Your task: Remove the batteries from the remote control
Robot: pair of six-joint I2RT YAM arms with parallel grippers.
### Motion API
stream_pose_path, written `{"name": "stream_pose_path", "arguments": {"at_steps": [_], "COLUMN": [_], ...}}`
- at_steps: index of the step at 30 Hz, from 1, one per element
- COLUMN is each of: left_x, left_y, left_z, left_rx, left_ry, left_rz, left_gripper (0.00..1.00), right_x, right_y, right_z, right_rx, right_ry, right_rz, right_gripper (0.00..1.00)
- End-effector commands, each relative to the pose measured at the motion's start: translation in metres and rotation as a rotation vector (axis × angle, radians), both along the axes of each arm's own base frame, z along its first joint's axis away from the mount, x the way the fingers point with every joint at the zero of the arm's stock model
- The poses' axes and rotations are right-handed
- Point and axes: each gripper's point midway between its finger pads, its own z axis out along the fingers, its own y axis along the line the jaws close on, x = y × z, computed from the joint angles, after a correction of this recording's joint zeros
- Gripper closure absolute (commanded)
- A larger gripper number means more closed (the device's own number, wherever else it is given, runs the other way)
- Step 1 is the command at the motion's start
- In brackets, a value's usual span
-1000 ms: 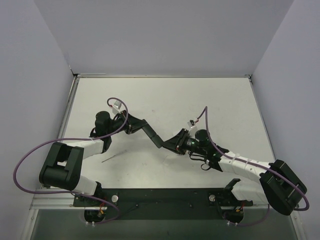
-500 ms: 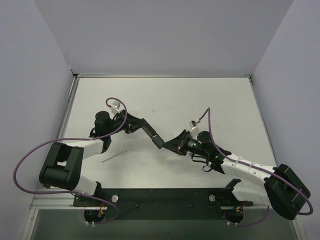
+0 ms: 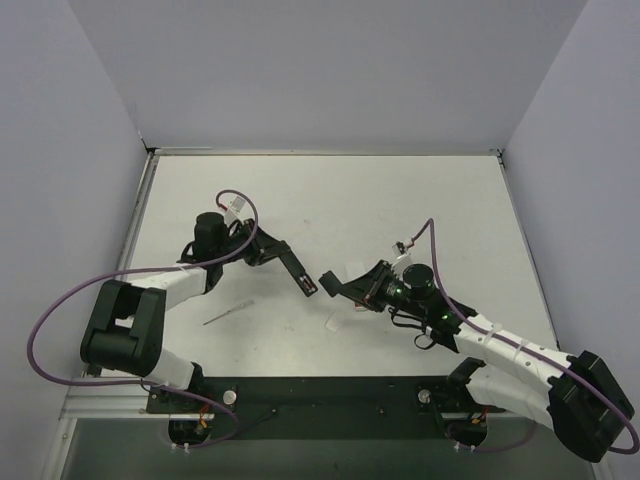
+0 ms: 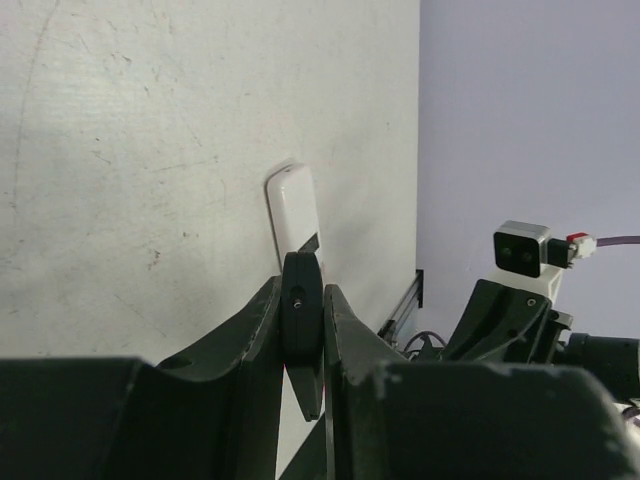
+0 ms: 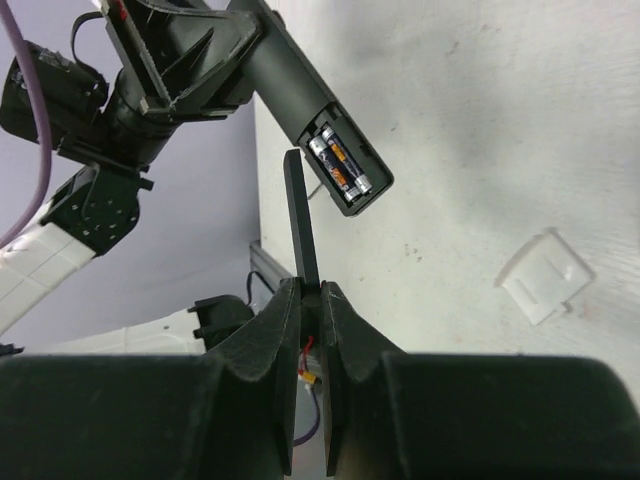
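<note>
The two arms have pulled apart, so the right end effector (image 5: 308,295), pinched tight on the thin black lid (image 5: 298,215), now hangs just beside the remote control (image 5: 300,80), which the left end effector (image 4: 302,295) squeezes, with the batteries (image 5: 340,165) lying side by side in its open end.

Count, all views together:
- Remote control (image 5: 300,90): one.
- Batteries (image 5: 340,165), dark with orange markings: two.
- Flat black battery cover (image 5: 299,220): one.
- Small white square (image 5: 545,277): one.
- Thin grey sliver (image 3: 228,312): one.
- Table (image 3: 420,200): one.
- My grippers: two, left gripper (image 4: 302,300) and right gripper (image 5: 310,292).
</note>
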Motion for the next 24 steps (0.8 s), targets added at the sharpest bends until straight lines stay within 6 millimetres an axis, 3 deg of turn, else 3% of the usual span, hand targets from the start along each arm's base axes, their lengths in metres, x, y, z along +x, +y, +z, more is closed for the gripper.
{"name": "stream_pose_path", "arguments": {"at_steps": [1, 2, 7, 16, 20, 24], "left_x": [0.01, 0.014, 0.017, 0.024, 0.017, 0.015], "left_y": [-0.001, -0.005, -0.015, -0.04, -0.045, -0.047], "left_z": [-0.017, -0.021, -0.044, -0.059, -0.078, -0.086], "left_rx": [0.104, 0.123, 0.235, 0.266, 0.313, 0.336], "left_ry": [-0.017, -0.025, 0.043, 0.068, 0.122, 0.148], "left_rz": [-0.043, -0.066, -0.132, -0.244, -0.295, -0.313], "left_gripper": [1.0, 1.0, 1.0, 1.0, 0.91, 0.74], "right_x": [0.014, 0.012, 0.027, 0.039, 0.036, 0.034], "right_y": [-0.023, -0.032, -0.079, -0.128, -0.14, -0.148], "right_z": [-0.008, -0.022, -0.048, -0.073, -0.088, -0.101], "right_rx": [-0.115, -0.175, -0.31, -0.408, -0.457, -0.485], "right_ry": [-0.023, 0.012, 0.068, 0.153, 0.197, 0.236], "right_rz": [-0.088, -0.101, -0.249, -0.388, -0.415, -0.431], "right_gripper": [1.0, 1.0, 1.0, 1.0, 1.0, 1.0]}}
